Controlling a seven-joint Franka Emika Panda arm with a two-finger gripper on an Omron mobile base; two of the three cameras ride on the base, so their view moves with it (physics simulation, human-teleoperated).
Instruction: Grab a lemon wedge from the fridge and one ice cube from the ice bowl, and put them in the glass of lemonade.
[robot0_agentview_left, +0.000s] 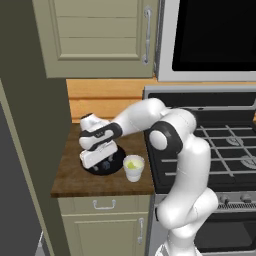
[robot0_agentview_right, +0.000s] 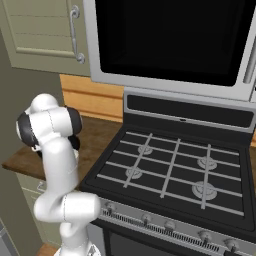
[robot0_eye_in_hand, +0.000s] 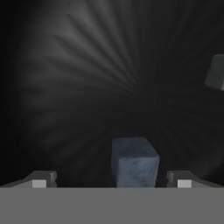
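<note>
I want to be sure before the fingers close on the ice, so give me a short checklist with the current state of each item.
1. Gripper open: ok, fingertips stand wide apart.
2. An ice cube sits between the fingertips: ok, roughly centred in the hand view.
3. Hand is down in the ice bowl: ok, dark bowl floor lies right behind the cube.
4. Second cube clear of the fingers: ok, off to the side.
5. Glass of lemonade upright beside the bowl: ok.
6. Lemon wedge already in the glass: cannot tell, something yellow-green shows inside.

Wooden counter (robot0_agentview_left: 75, 180): black ice bowl (robot0_agentview_left: 116, 165), glass of lemonade (robot0_agentview_left: 133, 168).
</note>
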